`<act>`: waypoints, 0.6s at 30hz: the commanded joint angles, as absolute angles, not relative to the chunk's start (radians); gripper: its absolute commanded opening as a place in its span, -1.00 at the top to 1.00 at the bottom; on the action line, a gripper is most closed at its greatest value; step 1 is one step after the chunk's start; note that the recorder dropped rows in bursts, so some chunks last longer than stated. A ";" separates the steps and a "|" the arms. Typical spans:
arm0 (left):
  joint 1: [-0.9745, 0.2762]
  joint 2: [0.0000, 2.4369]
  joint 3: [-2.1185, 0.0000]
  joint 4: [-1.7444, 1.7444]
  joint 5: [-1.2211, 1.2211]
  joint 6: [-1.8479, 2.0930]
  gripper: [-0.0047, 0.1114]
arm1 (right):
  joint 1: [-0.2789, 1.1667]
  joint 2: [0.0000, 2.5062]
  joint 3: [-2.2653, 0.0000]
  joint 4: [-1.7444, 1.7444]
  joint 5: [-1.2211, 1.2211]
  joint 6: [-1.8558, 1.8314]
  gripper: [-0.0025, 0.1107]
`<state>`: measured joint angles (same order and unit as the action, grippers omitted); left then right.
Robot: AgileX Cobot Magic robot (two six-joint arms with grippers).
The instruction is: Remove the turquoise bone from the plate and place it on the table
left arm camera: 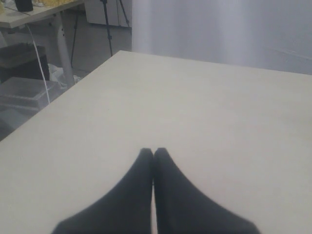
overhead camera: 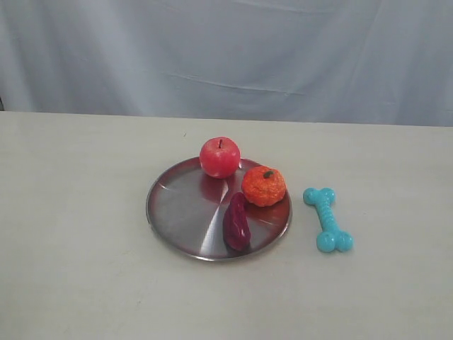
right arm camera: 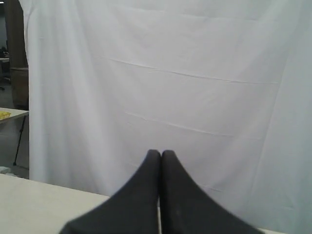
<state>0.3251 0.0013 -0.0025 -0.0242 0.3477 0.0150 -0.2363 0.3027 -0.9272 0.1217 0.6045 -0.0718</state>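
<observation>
The turquoise bone (overhead camera: 328, 219) lies flat on the cream table (overhead camera: 71, 212), just right of the silver plate (overhead camera: 180, 209) and apart from its rim. Neither arm shows in the exterior view. In the left wrist view my left gripper (left arm camera: 153, 152) is shut with nothing between its black fingers, above bare tabletop (left arm camera: 204, 107). In the right wrist view my right gripper (right arm camera: 161, 153) is also shut and holds nothing, facing the pale cloth backdrop (right arm camera: 170, 73). Bone and plate appear in neither wrist view.
On the plate sit a red apple (overhead camera: 219, 156), an orange pumpkin toy (overhead camera: 264, 185) and a dark red toy (overhead camera: 236, 222). The cloth backdrop (overhead camera: 226, 49) hangs behind the table. Off the table's edge the left wrist view shows another table's leg (left arm camera: 63, 44) and a bin (left arm camera: 24, 92).
</observation>
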 commanded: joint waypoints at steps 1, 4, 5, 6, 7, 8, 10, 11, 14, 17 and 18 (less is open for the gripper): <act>0.327 0.000 0.000 -0.025 0.342 0.011 0.92 | -0.237 0.174 -0.858 0.129 0.605 -0.066 0.96; 0.327 0.000 0.000 -0.025 0.342 0.011 0.92 | -0.237 0.102 -0.848 0.129 0.616 -0.066 0.96; 0.327 0.000 0.000 -0.025 0.342 0.011 0.92 | -0.237 0.082 -0.848 0.129 0.616 -0.066 0.96; 0.327 0.000 0.000 -0.025 0.342 0.011 0.92 | -0.237 0.059 -0.848 0.129 0.616 -0.066 0.96; 0.327 0.000 0.000 -0.025 0.342 0.011 0.92 | -0.237 0.037 -0.848 0.129 0.616 -0.066 0.96; 0.327 0.000 0.000 -0.025 0.342 0.011 0.92 | -0.237 0.000 -0.848 0.129 0.616 -0.066 0.96; 0.327 0.000 0.000 -0.025 0.342 0.011 0.92 | -0.237 0.000 -0.866 0.089 0.605 -0.118 0.96; 0.327 0.000 0.000 -0.025 0.342 0.011 0.92 | -0.237 0.000 -0.882 0.089 0.628 -0.110 0.96; 0.327 0.000 0.000 -0.025 0.342 0.011 0.92 | -0.241 0.000 -0.849 0.069 0.585 -0.124 0.96; 0.327 0.000 0.000 -0.025 0.342 0.011 0.92 | -0.241 0.000 -0.770 0.054 0.513 -0.124 0.96; 0.327 0.000 0.000 -0.025 0.342 0.011 0.92 | -0.241 0.000 -0.727 0.054 0.483 -0.119 0.96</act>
